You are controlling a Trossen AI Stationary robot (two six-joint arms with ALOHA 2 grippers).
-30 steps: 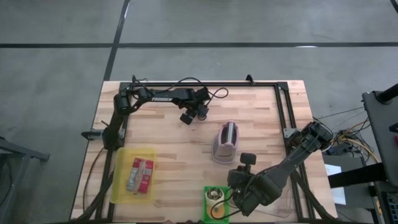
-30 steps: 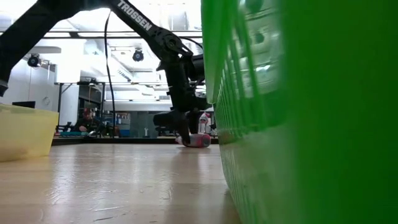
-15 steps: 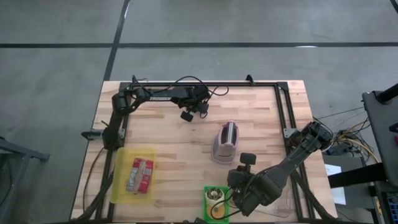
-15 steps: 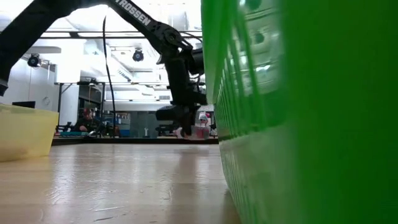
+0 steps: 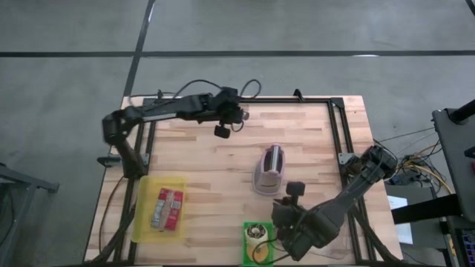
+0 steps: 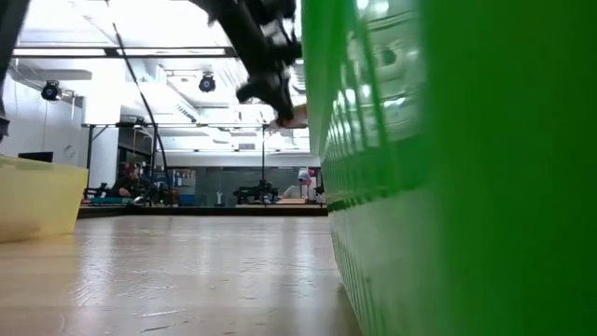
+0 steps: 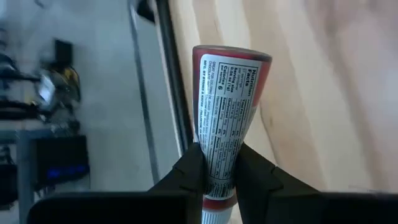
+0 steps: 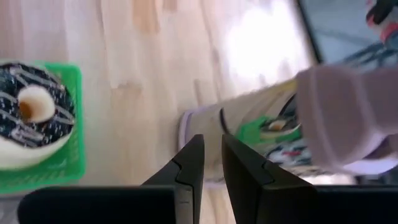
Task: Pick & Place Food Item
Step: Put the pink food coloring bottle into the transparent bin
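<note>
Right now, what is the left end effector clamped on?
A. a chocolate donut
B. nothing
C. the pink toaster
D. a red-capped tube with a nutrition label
D: in the left wrist view, the left end effector is shut on the tube, with its printed label facing the camera.

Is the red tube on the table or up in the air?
Up in the air. The left gripper pinches the tube, and the low view shows it hanging well above the table.

"Nutrition Facts" panel w/ "Calories 6" reads on the red-and-white paper-labelled tube (image 7: pixel 221 124); rest of print illegible.
</note>
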